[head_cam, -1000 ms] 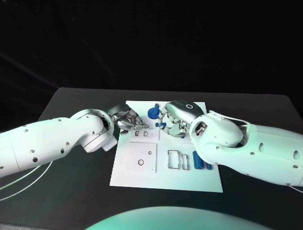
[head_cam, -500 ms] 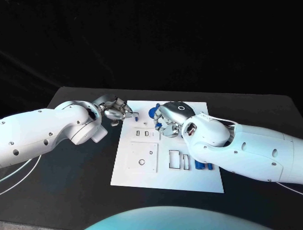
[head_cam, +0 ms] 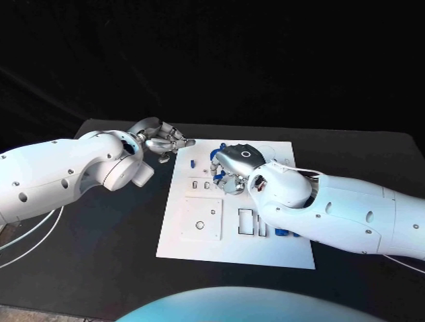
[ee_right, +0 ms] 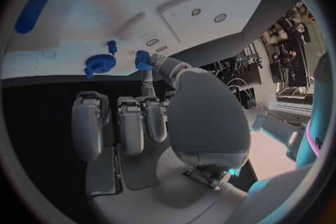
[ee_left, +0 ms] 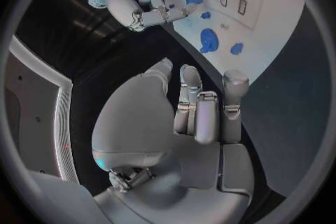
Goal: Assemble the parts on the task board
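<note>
The black table [head_cam: 96, 255] carries the white task board [head_cam: 233, 249] at its middle. Blue parts [head_cam: 282, 231] lie near the board's right edge beneath the right arm. The right hand [head_cam: 233, 163] sits over the board, seemingly pinching a small blue part [ee_right: 143, 60]. Beyond the board's far-left corner, the left hand [head_cam: 162, 142] hangs over bare table, fingers loosely curled, holding nothing.

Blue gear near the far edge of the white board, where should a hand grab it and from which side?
Grip the blue gear by its toothed rim, fingers on opposite sides, coming down from above. It seems to lie flat on the white board, so the rim is probably the only hold.
</note>
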Robot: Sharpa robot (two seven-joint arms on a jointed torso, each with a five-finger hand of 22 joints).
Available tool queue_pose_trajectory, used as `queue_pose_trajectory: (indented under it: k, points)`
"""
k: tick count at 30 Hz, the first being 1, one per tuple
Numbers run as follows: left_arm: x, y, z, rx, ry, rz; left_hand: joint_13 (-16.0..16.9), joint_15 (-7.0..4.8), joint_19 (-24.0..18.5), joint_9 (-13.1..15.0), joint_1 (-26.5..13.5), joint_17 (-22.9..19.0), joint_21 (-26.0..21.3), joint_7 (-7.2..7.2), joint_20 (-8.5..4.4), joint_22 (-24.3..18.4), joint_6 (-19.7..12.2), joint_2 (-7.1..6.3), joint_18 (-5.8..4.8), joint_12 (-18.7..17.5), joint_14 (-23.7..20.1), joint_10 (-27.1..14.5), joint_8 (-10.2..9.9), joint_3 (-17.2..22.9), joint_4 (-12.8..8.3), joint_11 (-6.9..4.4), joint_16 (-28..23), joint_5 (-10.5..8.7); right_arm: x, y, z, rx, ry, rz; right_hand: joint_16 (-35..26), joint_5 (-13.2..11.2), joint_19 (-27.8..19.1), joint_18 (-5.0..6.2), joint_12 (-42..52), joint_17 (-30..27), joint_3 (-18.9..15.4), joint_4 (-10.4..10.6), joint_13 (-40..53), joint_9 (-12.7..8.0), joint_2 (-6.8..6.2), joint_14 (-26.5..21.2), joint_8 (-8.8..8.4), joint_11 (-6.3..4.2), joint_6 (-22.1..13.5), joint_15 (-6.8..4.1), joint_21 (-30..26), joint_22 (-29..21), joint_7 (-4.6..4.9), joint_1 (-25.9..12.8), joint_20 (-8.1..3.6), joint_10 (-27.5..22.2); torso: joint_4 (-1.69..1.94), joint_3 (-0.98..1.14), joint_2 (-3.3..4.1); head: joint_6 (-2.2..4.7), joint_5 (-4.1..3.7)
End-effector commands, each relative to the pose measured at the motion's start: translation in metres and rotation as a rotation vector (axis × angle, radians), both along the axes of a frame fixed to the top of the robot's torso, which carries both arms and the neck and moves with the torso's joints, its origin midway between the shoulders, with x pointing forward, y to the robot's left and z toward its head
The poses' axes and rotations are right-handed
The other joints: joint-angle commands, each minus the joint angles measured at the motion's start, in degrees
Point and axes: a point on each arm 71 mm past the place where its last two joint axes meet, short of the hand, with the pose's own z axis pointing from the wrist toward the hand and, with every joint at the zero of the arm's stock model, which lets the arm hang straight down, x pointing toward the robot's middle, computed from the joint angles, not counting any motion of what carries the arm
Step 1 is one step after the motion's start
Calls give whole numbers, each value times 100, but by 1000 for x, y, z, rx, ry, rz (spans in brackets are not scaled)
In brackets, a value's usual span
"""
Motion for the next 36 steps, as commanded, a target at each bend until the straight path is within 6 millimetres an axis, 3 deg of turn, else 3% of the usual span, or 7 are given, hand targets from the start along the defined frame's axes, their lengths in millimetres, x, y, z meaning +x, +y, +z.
queue_pose_trajectory:
  k: [1, 9, 36]
  points:
    - [2, -3, 4, -43, -28, 8, -7, -5, -30, -8, 51, 587, -14, 10, -8, 0, -49, -5, -9, -36, 248, -42, -32, -38, -5, -13, -27, 31, -3, 5, -1, -42, -41, 42, 23, 14, 271, 1, 1, 1507, 47, -2, 1036, 9, 14, 596, 33, -22, 37, -51, 26, 1256, -20, -42, -36, 230, 7, 3, -4, -19, 16]
    - [4, -5, 5, -46, -35, 6, -2, -3, -26, -13, 60, 603, -8, 11, -6, 7, -51, 1, -11, -34, 253, -42, -33, -36, -6, -11, -16, 39, -6, 9, -4, -55, -55, 66, 23, 14, 275, -1, -3, 1507, 50, -5, 1032, 11, 16, 596, 33, -22, 34, -51, 35, 1259, -19, -40, -37, 227, 1, 6, -15, -53, 67]
    - [5, -8, 6, -49, -35, -3, -14, 0, -23, -20, 71, 625, -3, 13, -3, 15, -52, 9, -13, -46, 262, -48, -35, -37, -5, -8, 0, 48, -6, 13, -20, -153, -24, 105, 23, -1, 267, 2, -41, 1507, 56, -14, 992, 21, 10, 596, 25, -13, 5, -47, 15, 1254, -6, -53, -37, 194, 2, 2, -11, -71, 82]
